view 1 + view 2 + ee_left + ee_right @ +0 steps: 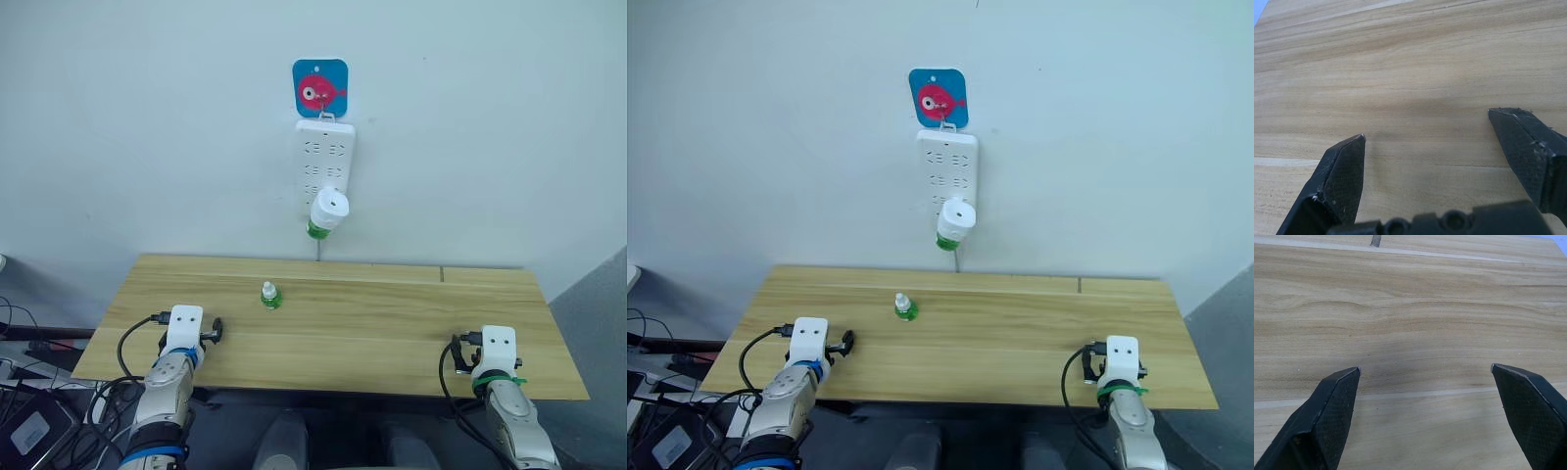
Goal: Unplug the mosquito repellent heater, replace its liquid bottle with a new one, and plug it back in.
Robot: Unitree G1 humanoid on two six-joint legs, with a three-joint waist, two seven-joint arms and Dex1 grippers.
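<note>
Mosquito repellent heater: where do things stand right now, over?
Left gripper and right gripper open over table. Mosquito repellent heater plugged into power strip. Spare bottle upright on table. Nothing blocking.

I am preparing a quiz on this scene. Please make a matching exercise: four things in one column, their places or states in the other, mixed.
1. mosquito repellent heater
2. small green bottle
3. fish sticker
4. left end effector

a. open over the table
b. above the power strip
c. plugged into the power strip
d. upright on the table

Pairs: 1-c, 2-d, 3-b, 4-a
</note>
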